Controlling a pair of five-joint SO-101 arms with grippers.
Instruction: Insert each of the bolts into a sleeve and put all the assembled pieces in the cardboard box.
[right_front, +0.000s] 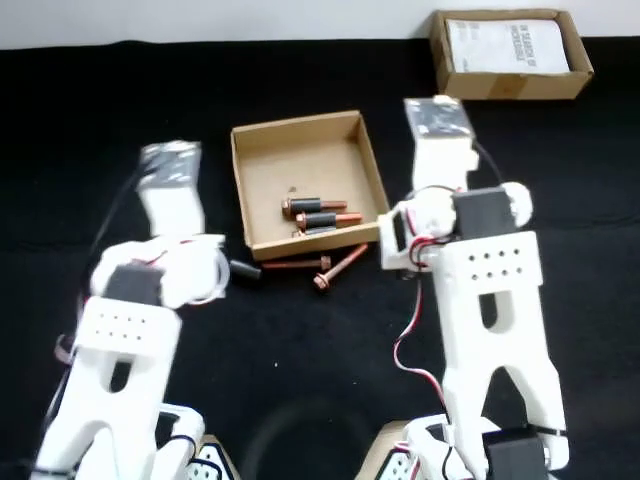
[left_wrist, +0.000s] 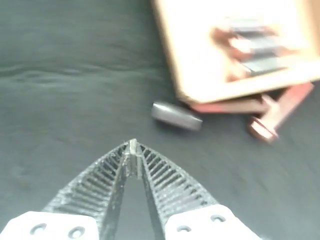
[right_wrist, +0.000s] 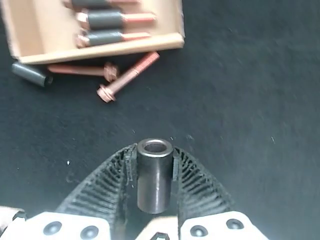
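Observation:
The open cardboard box (right_front: 265, 150) sits mid-table with three assembled bolt-and-sleeve pieces (right_front: 320, 214) inside, also visible from the right wrist (right_wrist: 107, 20). Two bare copper bolts (right_front: 298, 264) (right_front: 340, 266) lie just outside its near wall. A loose dark sleeve (right_front: 246, 270) lies beside them. My right gripper (right_wrist: 154, 148) is shut on another dark sleeve (right_wrist: 154, 180), held above the black cloth short of the bolts (right_wrist: 129, 77). My left gripper (left_wrist: 132, 148) is shut with nothing in it, its tip a little short of the loose sleeve (left_wrist: 176, 115).
A second cardboard box (right_front: 510, 85) holding a printed sheet stands at the far right corner. Black cloth (right_front: 120, 110) covers the table. The two white arms (right_front: 130, 330) (right_front: 490, 290) stand on either side of the task box.

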